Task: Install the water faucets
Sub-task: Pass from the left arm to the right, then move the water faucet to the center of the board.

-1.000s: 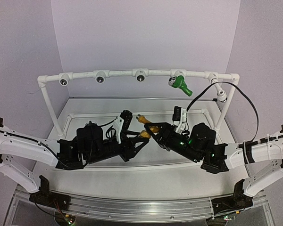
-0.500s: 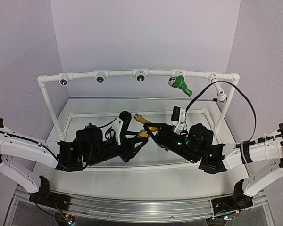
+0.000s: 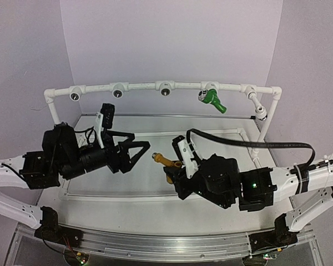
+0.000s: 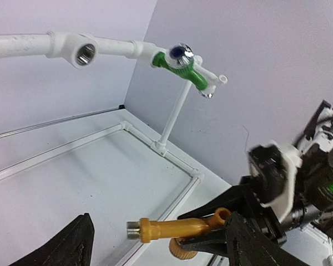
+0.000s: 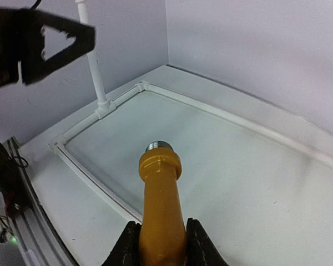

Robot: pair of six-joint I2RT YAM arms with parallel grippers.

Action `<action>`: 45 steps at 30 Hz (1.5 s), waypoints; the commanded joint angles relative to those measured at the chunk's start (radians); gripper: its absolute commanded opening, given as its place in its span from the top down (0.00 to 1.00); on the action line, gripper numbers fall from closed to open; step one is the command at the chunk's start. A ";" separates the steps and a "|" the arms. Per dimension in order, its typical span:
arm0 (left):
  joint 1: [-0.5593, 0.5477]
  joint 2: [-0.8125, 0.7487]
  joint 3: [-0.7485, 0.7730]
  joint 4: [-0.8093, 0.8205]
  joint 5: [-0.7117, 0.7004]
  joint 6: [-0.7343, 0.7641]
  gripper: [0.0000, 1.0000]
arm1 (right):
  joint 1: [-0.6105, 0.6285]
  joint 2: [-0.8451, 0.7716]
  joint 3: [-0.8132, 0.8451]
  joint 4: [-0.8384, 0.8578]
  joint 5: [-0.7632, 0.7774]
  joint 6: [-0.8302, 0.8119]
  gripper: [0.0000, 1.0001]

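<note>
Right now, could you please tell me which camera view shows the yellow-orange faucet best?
The left wrist view: the yellow-orange faucet lies side-on there, visible from threaded end to handle. The right wrist view shows it close but lengthwise between the jaws, with the handle hidden. The top view shows it small and partly hidden.

— In our right wrist view the yellow faucet (image 5: 161, 205) runs off the lower edge between the fingers (image 5: 127, 244) of the right hand (image 5: 162, 223); we cannot see its handle.
— From our left wrist, the left hand (image 4: 161, 217) has its fingers cropped too, and the right arm (image 4: 299, 172) looks blurred.
</note>
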 commanded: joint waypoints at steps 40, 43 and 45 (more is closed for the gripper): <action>0.127 1.339 0.691 -0.005 0.248 0.479 0.80 | -0.061 -0.079 0.347 -0.423 0.299 -0.657 1.00; 0.153 1.417 0.803 -0.021 0.289 0.439 0.87 | -0.137 -0.001 0.426 -0.422 0.260 -0.703 1.00; 0.168 1.466 0.878 -0.039 0.322 0.418 0.90 | -0.192 0.035 0.477 -0.421 0.226 -0.718 1.00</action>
